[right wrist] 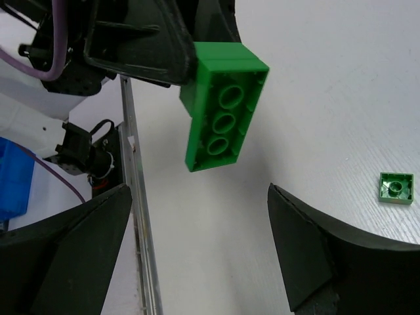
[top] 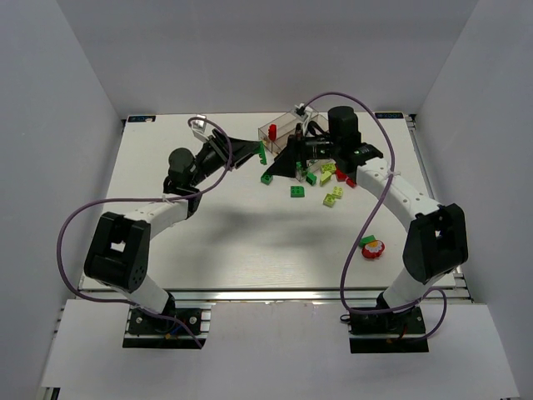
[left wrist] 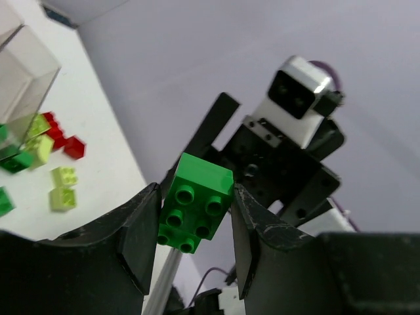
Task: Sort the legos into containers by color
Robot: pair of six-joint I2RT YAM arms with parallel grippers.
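- Top view: both arms reach to the far middle of the tabletop (top: pixel 208 242). There the left pincer (top: pixel 256 152) and the right pincer (top: pixel 283 161) come tip to tip, just in front of the clear tray (top: pixel 291 123). A red brick (top: pixel 273 131) stands in the tray. Loose legos (top: pixel 333 193) in green, lime and red lie scattered on the tabletop near the right pincer. Only this view shows both arms, the tray and the pile together.
- Left wrist view: what is tiny from above is plain here — the left pincer is clamped on a green brick (left wrist: pixel 195 200). Its studs face the camera, the fingers (left wrist: pixel 141 230) press its two sides, and it is held up off the tabletop.
- Right wrist view: the right pincer's jaws stand wide apart and grip nothing. The green brick hangs ahead of them with its hollow underside showing, pinched by the other arm's finger. One small green piece (right wrist: pixel 397 187) lies flat on the tabletop to the right.
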